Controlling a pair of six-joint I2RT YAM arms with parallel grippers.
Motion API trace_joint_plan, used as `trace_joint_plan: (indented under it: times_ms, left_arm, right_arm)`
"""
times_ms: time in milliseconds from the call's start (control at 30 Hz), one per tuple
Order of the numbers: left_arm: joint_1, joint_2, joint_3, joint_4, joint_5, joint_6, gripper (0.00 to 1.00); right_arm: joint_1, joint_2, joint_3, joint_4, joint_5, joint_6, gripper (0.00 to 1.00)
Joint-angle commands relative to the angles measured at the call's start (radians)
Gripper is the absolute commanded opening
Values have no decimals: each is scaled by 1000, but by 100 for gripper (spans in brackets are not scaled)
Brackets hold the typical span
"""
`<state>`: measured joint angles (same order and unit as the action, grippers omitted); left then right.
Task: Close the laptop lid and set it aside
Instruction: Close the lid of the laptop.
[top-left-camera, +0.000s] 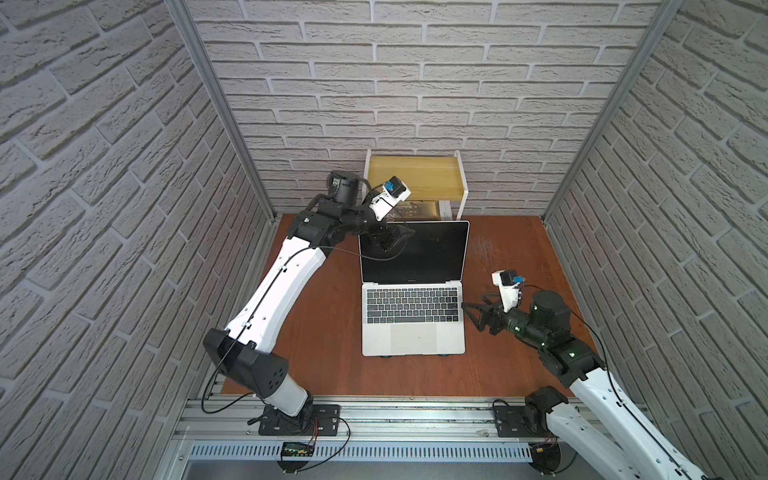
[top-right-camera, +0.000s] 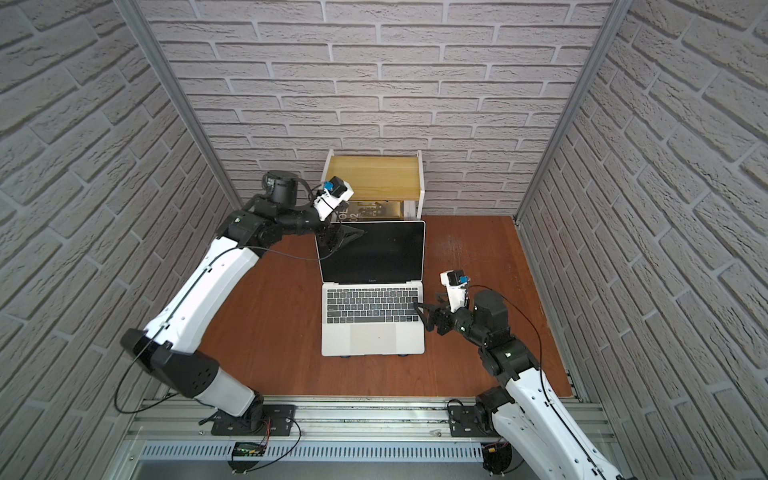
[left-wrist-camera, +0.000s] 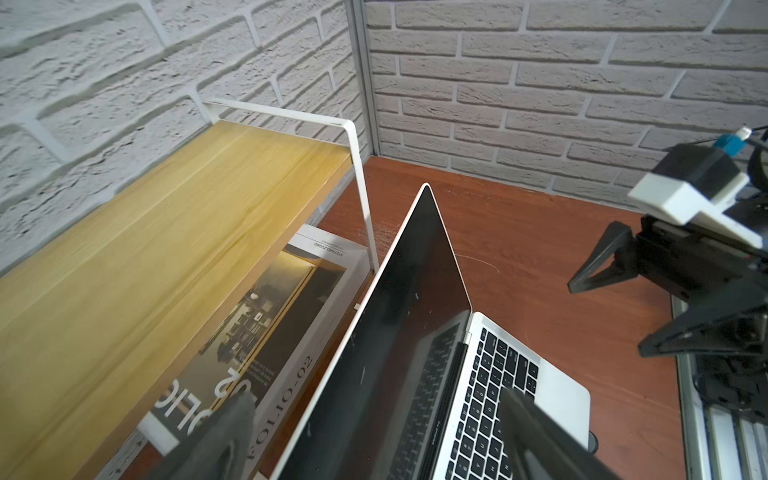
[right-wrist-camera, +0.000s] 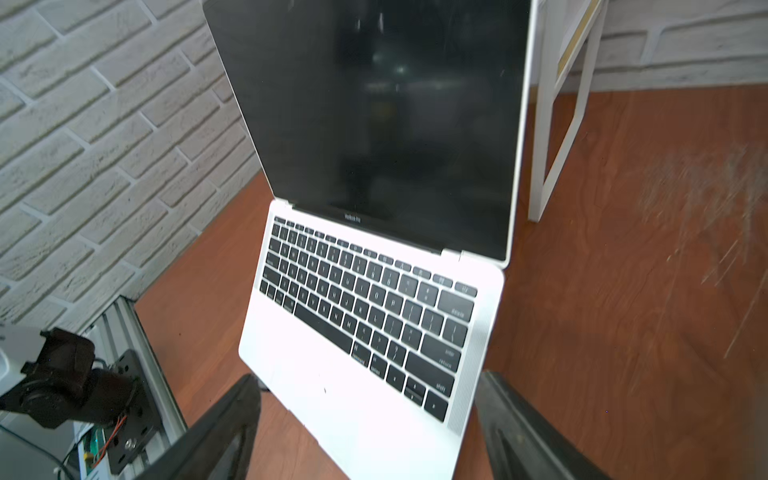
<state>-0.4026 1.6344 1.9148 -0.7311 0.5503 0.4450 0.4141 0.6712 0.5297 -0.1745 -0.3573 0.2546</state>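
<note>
The silver laptop (top-left-camera: 413, 332) (top-right-camera: 374, 338) (right-wrist-camera: 332, 374) sits open in the middle of the brown table, keyboard up. The laptop lid (top-left-camera: 424, 257) (top-right-camera: 378, 257) (left-wrist-camera: 407, 316) (right-wrist-camera: 374, 124) stands raised, its black screen facing the front. My left gripper (top-left-camera: 395, 239) (top-right-camera: 343, 241) (left-wrist-camera: 374, 401) is open at the lid's top left corner. One finger hangs behind the lid and the other in front of the screen, neither pressing it. My right gripper (top-left-camera: 473, 317) (top-right-camera: 424, 318) (right-wrist-camera: 368, 384) is open beside the base's right edge, holding nothing.
A white-framed shelf with a yellow wooden top (top-left-camera: 415, 174) (left-wrist-camera: 145, 270) stands against the back wall just behind the lid. A "FOLIO-02" book (top-left-camera: 415, 210) (left-wrist-camera: 291, 332) lies under it. Brick walls enclose three sides; an aluminium rail (top-left-camera: 395, 419) runs along the front.
</note>
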Motion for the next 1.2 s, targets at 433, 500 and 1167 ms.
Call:
trace_joint_plan:
  times_ms: [433,500,1167]
  left_arm:
    - [-63,398,573,-556,44,176,98]
    - [-67,405,570,-563,41,176,97]
    - [-133,404,532,-565,-17,185,71]
  right_arm:
    - [63,48,-20,-26,358,15,92]
    - [63,54,-22,-19,369,25,92]
    - [60,209,13,-42,403,136,90]
